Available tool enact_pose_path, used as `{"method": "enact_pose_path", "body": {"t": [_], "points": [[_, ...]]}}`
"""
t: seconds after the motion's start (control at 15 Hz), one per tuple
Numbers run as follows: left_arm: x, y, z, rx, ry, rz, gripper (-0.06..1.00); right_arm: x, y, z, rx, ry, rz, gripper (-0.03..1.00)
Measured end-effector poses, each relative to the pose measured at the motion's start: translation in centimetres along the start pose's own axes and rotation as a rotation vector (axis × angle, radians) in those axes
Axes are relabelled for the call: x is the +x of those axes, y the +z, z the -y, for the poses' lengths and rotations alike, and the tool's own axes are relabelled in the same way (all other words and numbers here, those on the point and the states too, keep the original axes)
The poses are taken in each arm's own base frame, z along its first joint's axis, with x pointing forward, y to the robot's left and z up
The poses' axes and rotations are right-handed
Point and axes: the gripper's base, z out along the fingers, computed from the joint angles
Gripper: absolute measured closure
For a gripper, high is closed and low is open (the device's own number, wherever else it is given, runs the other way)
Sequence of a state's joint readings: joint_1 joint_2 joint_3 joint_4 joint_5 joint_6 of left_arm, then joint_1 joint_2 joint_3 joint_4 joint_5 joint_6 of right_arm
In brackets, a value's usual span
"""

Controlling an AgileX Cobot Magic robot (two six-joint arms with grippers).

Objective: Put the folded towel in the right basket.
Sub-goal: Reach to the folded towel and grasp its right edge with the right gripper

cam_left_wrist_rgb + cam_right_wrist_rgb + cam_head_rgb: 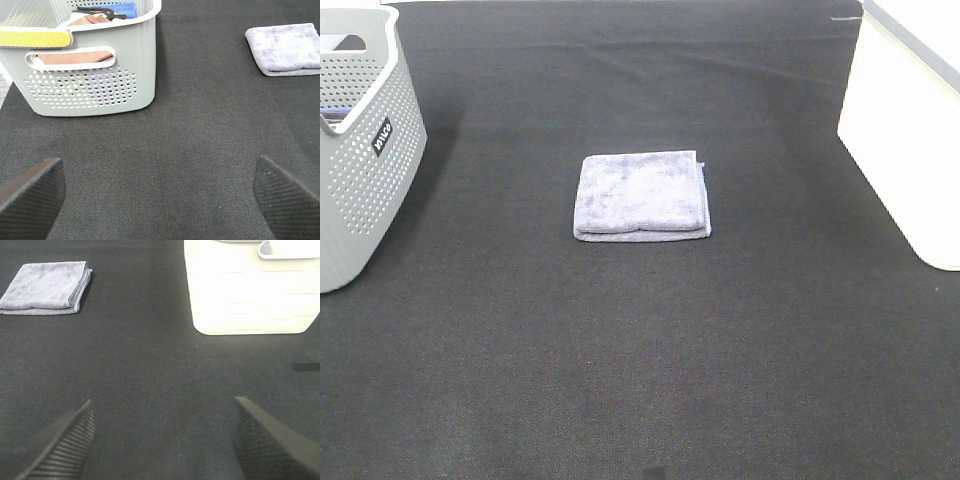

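A folded lavender-grey towel (pixel 642 195) lies flat on the black table mat near the middle; it also shows in the left wrist view (pixel 285 48) and in the right wrist view (pixel 46 287). The right basket (pixel 905 130) is white and stands at the right edge; the right wrist view shows its wall (pixel 250 295). Neither gripper shows in the exterior high view. My left gripper (pixel 160 200) is open and empty over bare mat, well away from the towel. My right gripper (pixel 162 440) is open and empty over bare mat, between the towel and the white basket.
A grey perforated basket (pixel 365 150) stands at the left edge; the left wrist view shows its wall (pixel 100 80), with cloths and a dark item inside. The black mat (pixel 640 350) covers the whole table.
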State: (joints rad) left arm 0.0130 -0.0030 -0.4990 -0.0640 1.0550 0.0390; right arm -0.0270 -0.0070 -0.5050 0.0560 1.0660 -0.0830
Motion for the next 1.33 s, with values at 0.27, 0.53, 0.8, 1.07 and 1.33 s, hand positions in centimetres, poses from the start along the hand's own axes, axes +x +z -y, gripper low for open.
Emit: {"method": "enact_pose_path", "body": {"t": [0.27,0.53,0.8,1.07,1.33], "points": [[0.0,0.0,0.0,0.0,0.0,0.0,-0.02,0.0,0.0,0.0,0.0,0.0,0.0,0.25],[0.0,0.0,0.0,0.0,0.0,0.0,-0.02,0.0,0.0,0.0,0.0,0.0,0.0,0.25],[0.0,0.0,0.0,0.0,0.0,0.0,-0.02,0.0,0.0,0.0,0.0,0.0,0.0,0.25],[0.0,0.0,0.0,0.0,0.0,0.0,-0.02,0.0,0.0,0.0,0.0,0.0,0.0,0.25],[0.0,0.0,0.0,0.0,0.0,0.0,-0.02,0.0,0.0,0.0,0.0,0.0,0.0,0.25]]}}
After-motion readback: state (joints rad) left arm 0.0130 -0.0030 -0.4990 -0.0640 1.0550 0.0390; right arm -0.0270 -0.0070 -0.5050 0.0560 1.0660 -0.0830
